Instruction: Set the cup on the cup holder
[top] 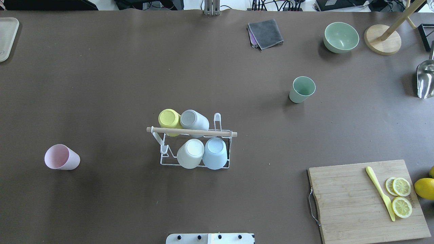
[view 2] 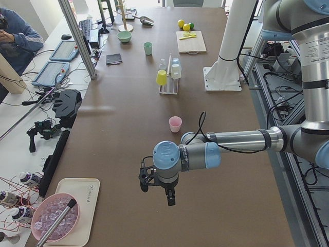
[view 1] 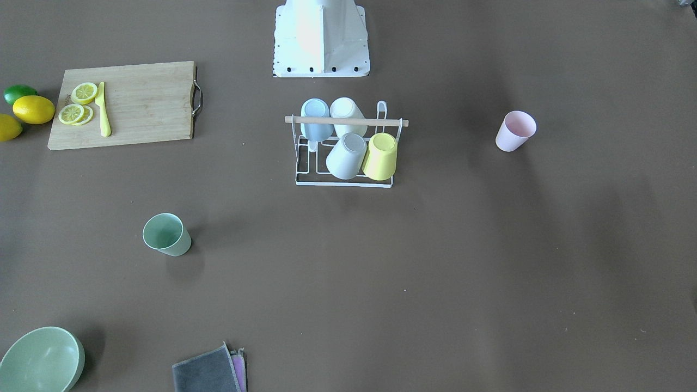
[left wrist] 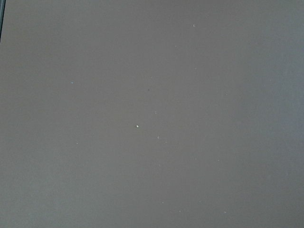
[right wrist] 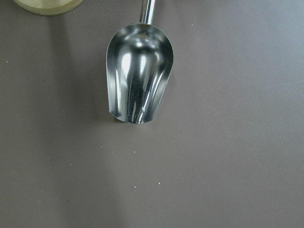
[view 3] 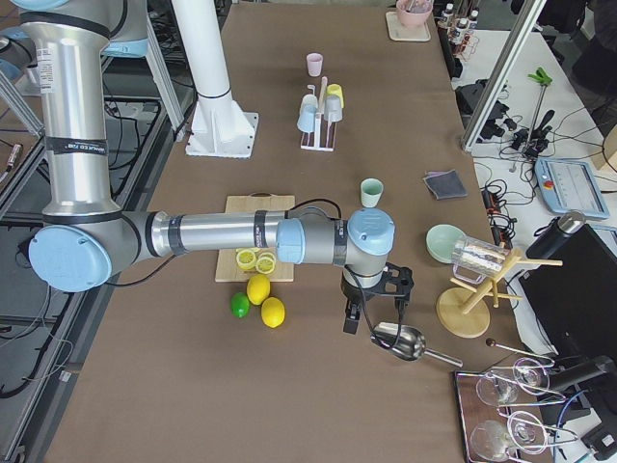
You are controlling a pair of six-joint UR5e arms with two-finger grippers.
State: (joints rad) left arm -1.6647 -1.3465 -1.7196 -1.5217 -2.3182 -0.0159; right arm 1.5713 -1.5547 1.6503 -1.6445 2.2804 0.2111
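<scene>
Your left gripper [view 2: 157,191] hangs over bare table [left wrist: 152,114] at the left end. Its fingers are wide apart. The pink cup [top: 61,157] stands upright near it, well left of the holder [top: 191,131]. The right gripper [view 3: 374,318] hovers above the scoop [right wrist: 138,78] at the far right, and its fingers are equally wide apart. The green cup [top: 301,89] stands upright to the right of and beyond the holder, which sits mid-table with four cups [top: 190,154] upside down on its prongs.
</scene>
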